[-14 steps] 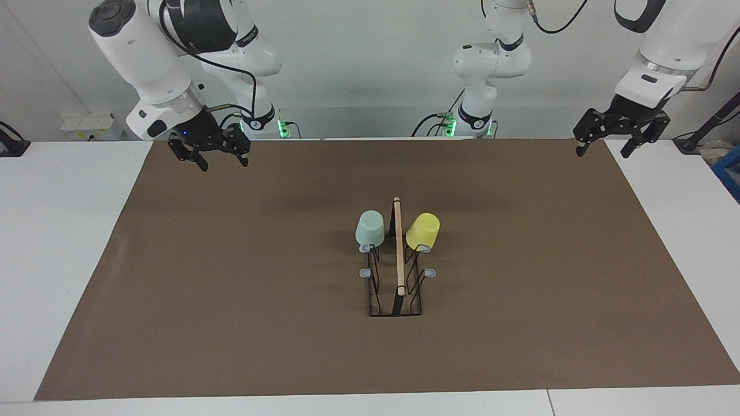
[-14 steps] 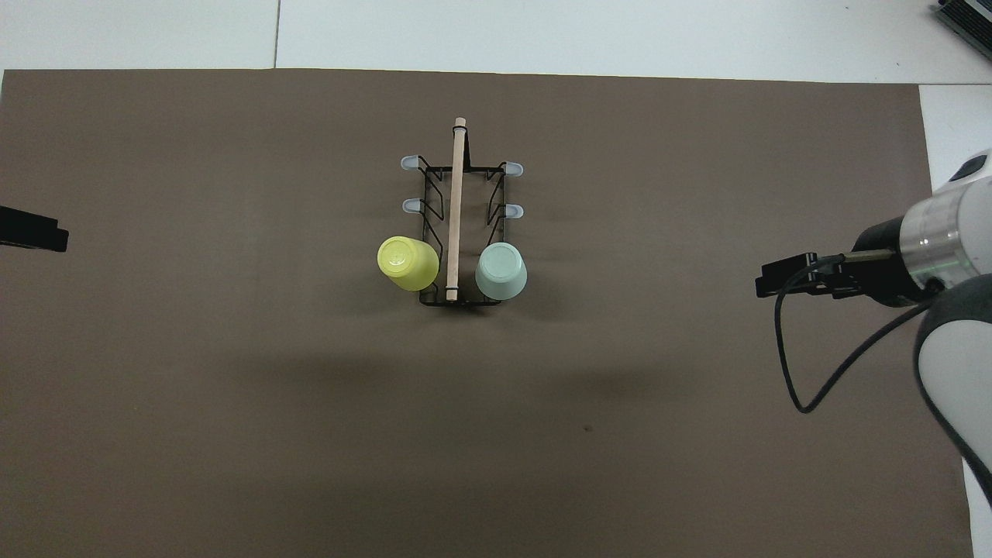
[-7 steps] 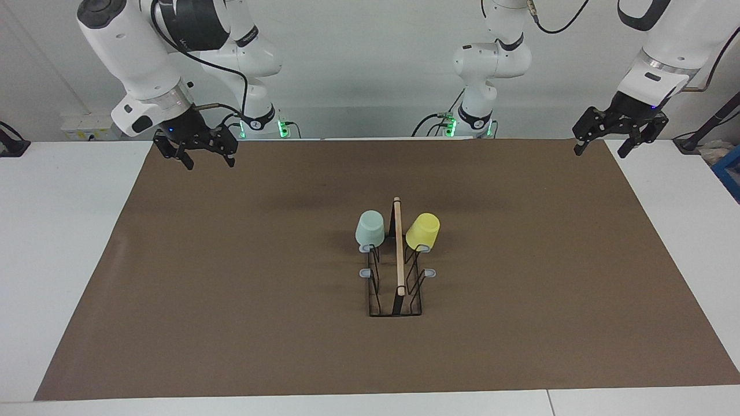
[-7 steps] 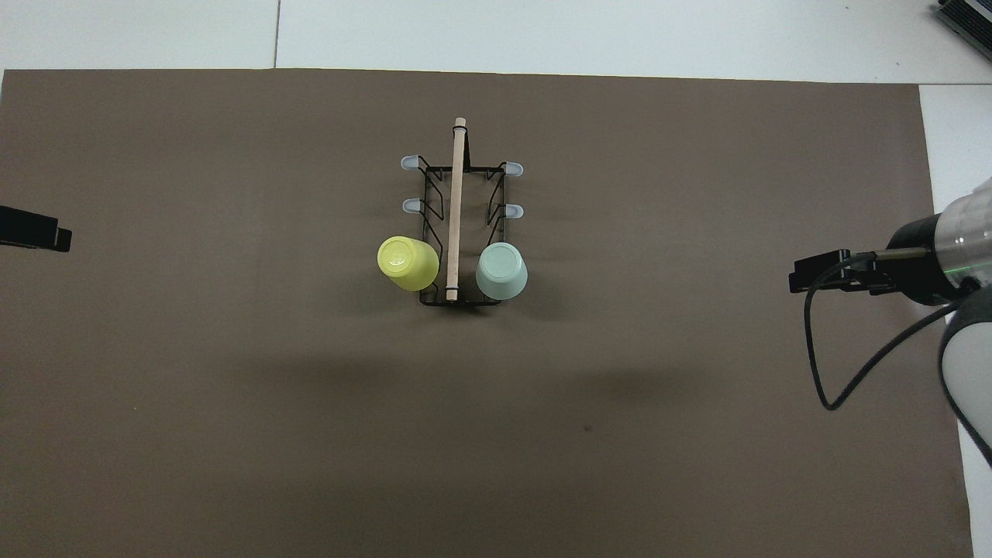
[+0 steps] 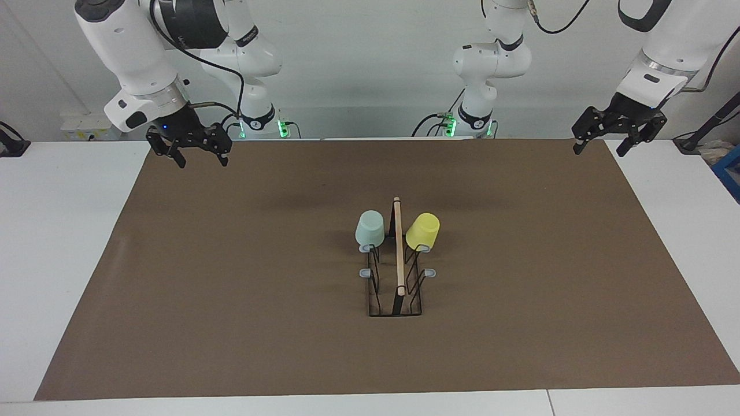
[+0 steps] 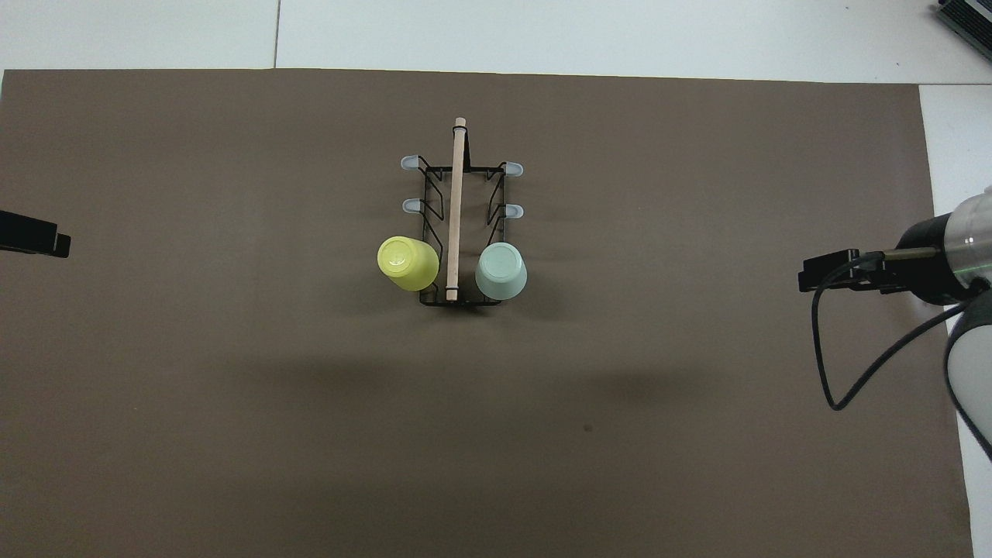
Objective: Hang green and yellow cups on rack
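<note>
The black wire rack [image 5: 396, 289] [image 6: 459, 232] with a wooden rod handle stands mid-mat. The mint green cup [image 5: 369, 228] [image 6: 501, 271] hangs upside down on the rack's prong nearest the robots, on the side toward the right arm's end. The yellow cup [image 5: 422, 231] [image 6: 408, 263] hangs the same way on the matching prong toward the left arm's end. My right gripper [image 5: 200, 159] [image 6: 806, 277] is open and empty, raised over the mat's edge at its own end. My left gripper [image 5: 599, 148] [image 6: 31, 236] is open and empty, raised over the mat's edge at its own end.
A brown mat [image 5: 231, 289] [image 6: 232, 387] covers most of the white table [image 5: 58, 231]. Four grey-tipped prongs [image 5: 365, 273] [image 6: 411, 205] on the rack are bare. A black cable [image 6: 829, 372] loops from the right wrist.
My right gripper has drawn back from the rack toward its own end of the table and risen slightly. The left gripper has barely moved. The cups and rack are unmoved.
</note>
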`<action>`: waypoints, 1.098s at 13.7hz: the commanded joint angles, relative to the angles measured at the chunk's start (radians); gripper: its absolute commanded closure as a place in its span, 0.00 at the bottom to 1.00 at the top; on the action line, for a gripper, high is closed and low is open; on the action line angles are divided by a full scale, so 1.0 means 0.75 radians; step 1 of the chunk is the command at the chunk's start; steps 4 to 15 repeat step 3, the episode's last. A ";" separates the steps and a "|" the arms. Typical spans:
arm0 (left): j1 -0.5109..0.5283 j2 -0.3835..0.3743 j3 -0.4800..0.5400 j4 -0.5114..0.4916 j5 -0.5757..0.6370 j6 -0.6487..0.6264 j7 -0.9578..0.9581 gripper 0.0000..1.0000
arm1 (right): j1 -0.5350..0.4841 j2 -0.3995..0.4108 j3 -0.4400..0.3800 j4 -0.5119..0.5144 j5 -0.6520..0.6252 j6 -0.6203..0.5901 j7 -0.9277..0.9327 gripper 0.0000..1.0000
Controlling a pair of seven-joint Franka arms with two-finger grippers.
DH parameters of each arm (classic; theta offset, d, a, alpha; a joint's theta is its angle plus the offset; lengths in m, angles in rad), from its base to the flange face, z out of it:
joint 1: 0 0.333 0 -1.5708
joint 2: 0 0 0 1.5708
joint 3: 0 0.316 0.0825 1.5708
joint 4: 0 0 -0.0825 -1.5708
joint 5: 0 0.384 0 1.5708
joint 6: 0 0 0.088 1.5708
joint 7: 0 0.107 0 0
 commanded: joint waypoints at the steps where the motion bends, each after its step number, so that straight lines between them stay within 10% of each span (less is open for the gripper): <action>1: 0.012 -0.031 -0.006 -0.042 0.014 -0.013 0.003 0.00 | -0.008 -0.014 0.010 0.004 -0.026 -0.013 0.011 0.00; 15: 0.010 -0.031 -0.006 -0.042 0.014 -0.013 0.005 0.00 | -0.010 -0.014 0.010 0.002 -0.026 -0.009 0.009 0.00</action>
